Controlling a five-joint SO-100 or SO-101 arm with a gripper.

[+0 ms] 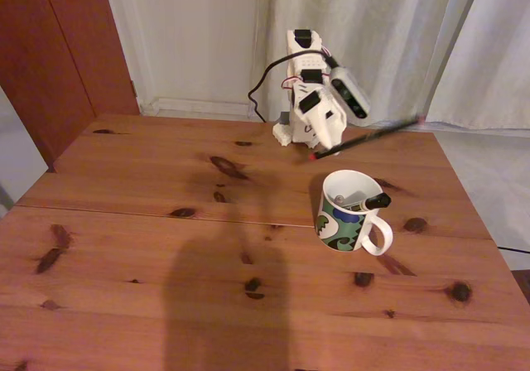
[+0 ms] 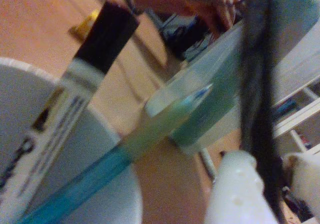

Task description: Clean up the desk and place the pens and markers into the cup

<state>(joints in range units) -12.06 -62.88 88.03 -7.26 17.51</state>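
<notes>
arm (image 1: 319,89) sits folded at the far edge of the desk (image 1: 166,247), in front of the curtain. gripper (image 1: 325,149) is nearly level and pinching the black pen (image 1: 364,137) near its red tip – pen juts out to the right in the fixed view, slightly raised at the far end, well off the wood.

cup (image 1: 348,214) stands upright on the desk, just in front of the arm and a bit right, handle toward the camera-right. white marker (image 1: 364,199) is inside it, black cap poking over the rim on the right side.

wrist view is blurry: cup (image 2: 70,184) rim bottom left, white marker (image 2: 75,99) leaning out of it with black cap up, teal-green pen (image 2: 100,169) also in the cup, angled up to the right. black pen (image 2: 257,94) runs down the right side as a dark streak next to a white gripper finger (image 2: 235,189). a person's hand (image 2: 200,1) is at the top – detail too smeared to say more.
</notes>
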